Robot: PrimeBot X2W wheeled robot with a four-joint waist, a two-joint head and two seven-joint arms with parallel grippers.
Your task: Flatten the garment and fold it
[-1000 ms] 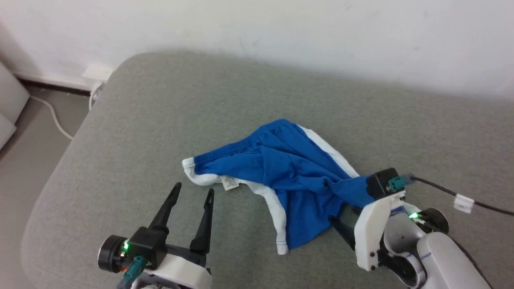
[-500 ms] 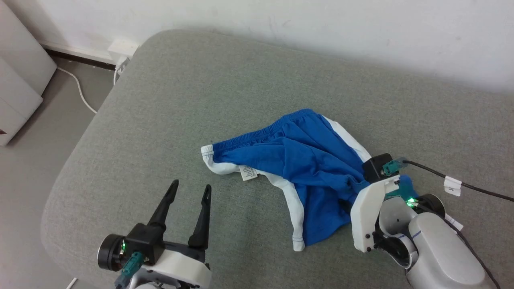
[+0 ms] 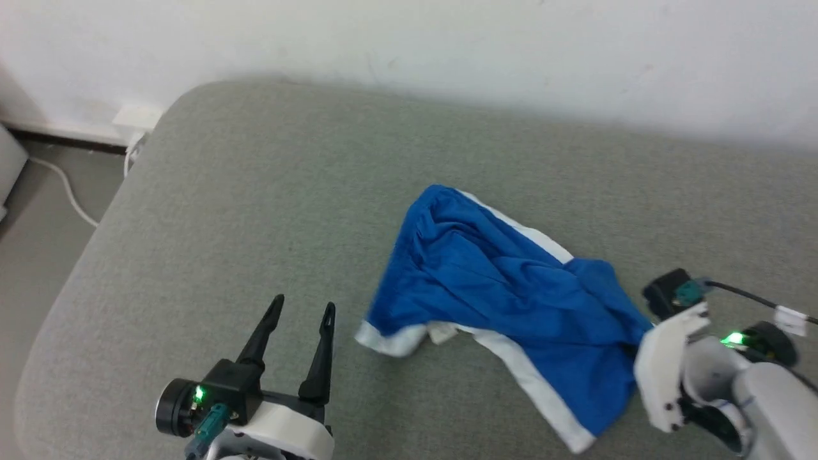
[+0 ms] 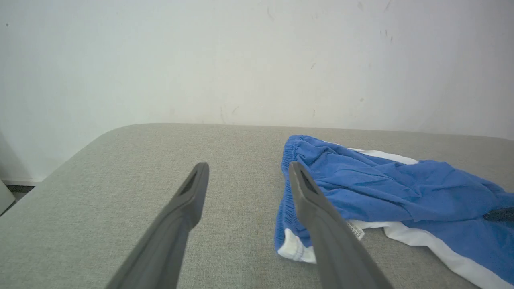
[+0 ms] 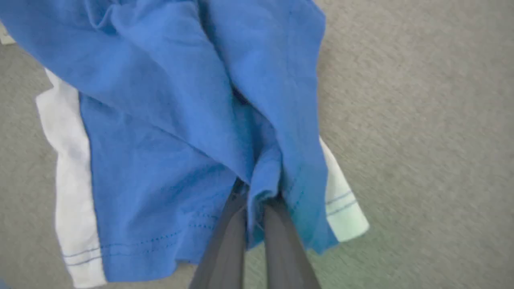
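- Head view: the garment (image 3: 505,281) lies crumpled on the grey padded surface (image 3: 255,191). Its bunched top points toward the wall, and a white-striped leg trails toward the right wrist (image 3: 664,374) at the cloth's right edge. The left end effector (image 3: 303,302) hovers spread and empty, near the closest white corner but apart from it. I judge that flattening is the step in hand and folding has not yet begun.
- Left wrist view: the two fingers stand wide apart, pointing low across the surface toward the wall. The elastic waistband (image 4: 287,176) and small inner tag (image 4: 355,230) sit just beyond the right-hand finger. The next move probably calls for this arm to swing toward that corner and pinch it, so the cloth can be drawn taut between both arms.
- Right wrist view: the right end effector (image 5: 257,196) looks down on the cloth, its fingers almost together and pinching a bunched blue fold near the leg hem. I cannot tell whether the hem is clear of the surface.
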